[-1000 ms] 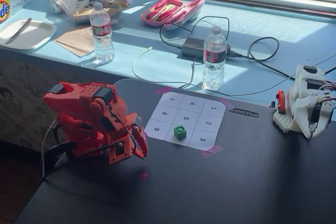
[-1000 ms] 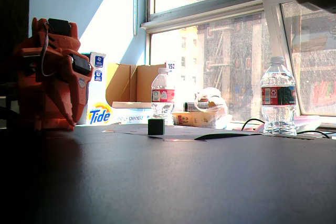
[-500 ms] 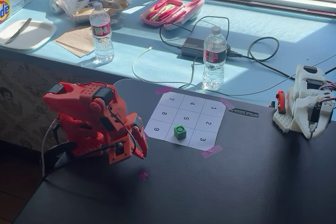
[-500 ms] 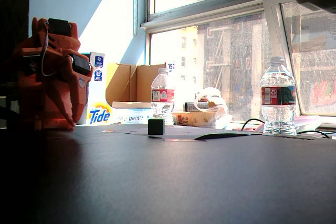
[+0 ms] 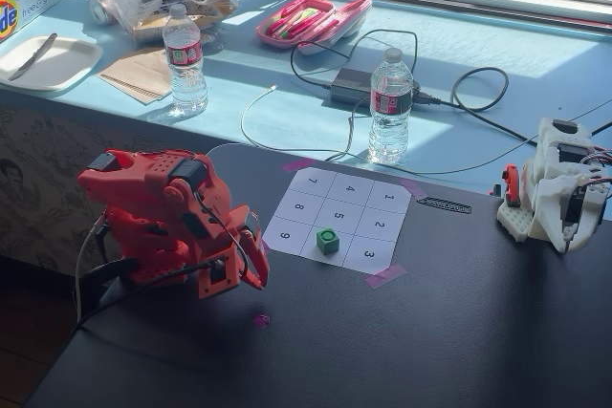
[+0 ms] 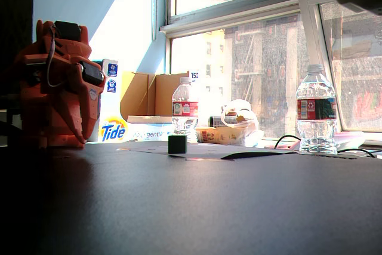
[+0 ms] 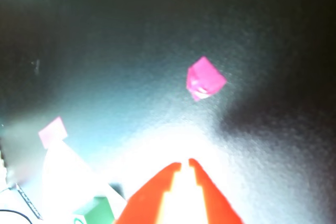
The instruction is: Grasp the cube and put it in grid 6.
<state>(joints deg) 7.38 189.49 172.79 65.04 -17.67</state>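
1. The orange arm (image 5: 167,222) sits folded at the 9 o'clock side of the dark bench (image 5: 430,332) in a fixed view; its hand (image 7: 185,165) enters the wrist view from the bottom edge, the two orange tips nearly touching, a thin slit between them, pinching nothing.
2. The green cube (image 5: 328,240) rests on the white grid sheet (image 5: 338,219), in the square between those printed 9 and 3, well apart from the hand, which lies at the cube's 8 o'clock.
3. The sheet's printed digits read 7, 4, 1 in the far row, 8, 5, 2 in the middle, and 9 and 3 in the near row with the cube between them.
4. Pink tape (image 5: 385,275) holds the sheet's corners; another small pink tape scrap (image 7: 205,78) lies alone on the bench at 12 o'clock of the hand in the wrist view.
5. In the low fixed view the cube (image 6: 177,144) appears dark against the bright window, at 3 o'clock of the arm.
6. Two water bottles with red labels stand on the blue sill, one (image 5: 185,59) at the sheet's 10 o'clock, the other (image 5: 390,106) at its 12 o'clock; the label text is too small to read.
7. A box reading "Tide" (image 6: 112,129) with "gentle" beside it stands behind the arm in the low fixed view.
8. A white robot arm (image 5: 559,188) rests at the bench's 3 o'clock edge.
9. A pink case (image 5: 311,18) lies on the sill near a black power adapter (image 5: 352,90).
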